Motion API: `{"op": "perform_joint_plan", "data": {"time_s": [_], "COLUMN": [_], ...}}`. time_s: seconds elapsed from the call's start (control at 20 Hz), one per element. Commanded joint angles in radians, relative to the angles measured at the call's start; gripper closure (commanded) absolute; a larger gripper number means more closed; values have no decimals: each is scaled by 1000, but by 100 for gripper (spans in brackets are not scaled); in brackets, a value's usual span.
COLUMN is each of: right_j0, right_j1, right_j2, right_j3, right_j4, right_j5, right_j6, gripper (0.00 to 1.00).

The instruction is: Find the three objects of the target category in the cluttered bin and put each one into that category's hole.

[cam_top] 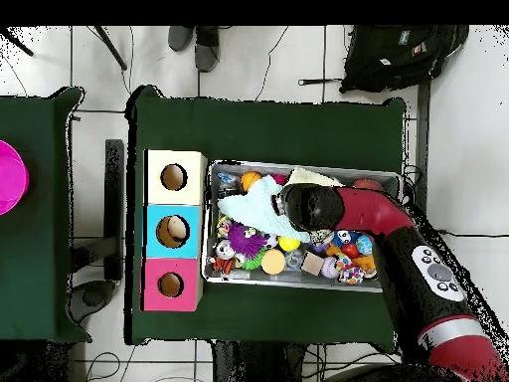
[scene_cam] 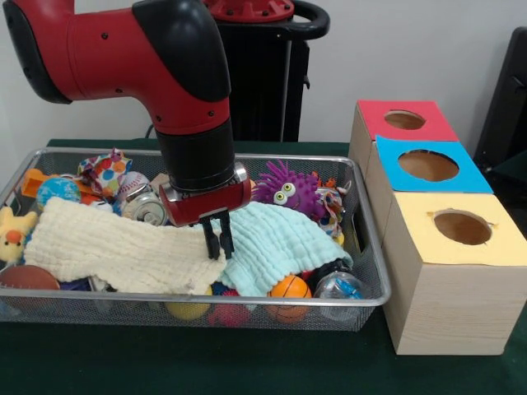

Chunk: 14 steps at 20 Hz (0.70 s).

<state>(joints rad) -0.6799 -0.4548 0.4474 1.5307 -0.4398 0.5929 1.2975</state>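
Note:
The wire bin (scene_cam: 198,299) holds mixed toys under two cloths: a cream cloth (scene_cam: 115,243) on the left and a light blue cloth (scene_cam: 276,239) to its right. My gripper (scene_cam: 219,240) points down with its fingers (scene_cam: 226,234) close together, tips at the seam where the cloths meet. I cannot tell whether cloth is pinched between them. A purple spiky toy (scene_cam: 288,189), an orange basketball (scene_cam: 290,288), a clear ball (scene_cam: 338,288), a baseball (scene_cam: 132,185) and a can (scene_cam: 148,210) lie around it. Overhead, the arm's head (cam_top: 308,207) covers the gripper over the bin (cam_top: 298,282).
Three boxes with round holes stand right of the bin: red-topped (scene_cam: 403,119), blue-topped (scene_cam: 428,164), yellow-topped (scene_cam: 461,226). A yellow duck plush (scene_cam: 12,234) and a brown ball (scene_cam: 25,280) sit at the bin's left end. Overhead, a pink object (cam_top: 10,177) lies on a separate table.

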Motion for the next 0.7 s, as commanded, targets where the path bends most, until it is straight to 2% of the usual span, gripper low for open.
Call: {"op": "perform_joint_plan", "data": {"time_s": [0.05, 0.45, 0.7], "right_j0": [-4, -1, 7], "right_j1": [32, 39, 41], "right_j2": [18, 16, 20], "right_j3": [-15, -21, 37], "right_j4": [24, 22, 42], "right_j5": [-1, 6, -23], "right_j6": [65, 60, 108], "gripper": [100, 100, 100]}}
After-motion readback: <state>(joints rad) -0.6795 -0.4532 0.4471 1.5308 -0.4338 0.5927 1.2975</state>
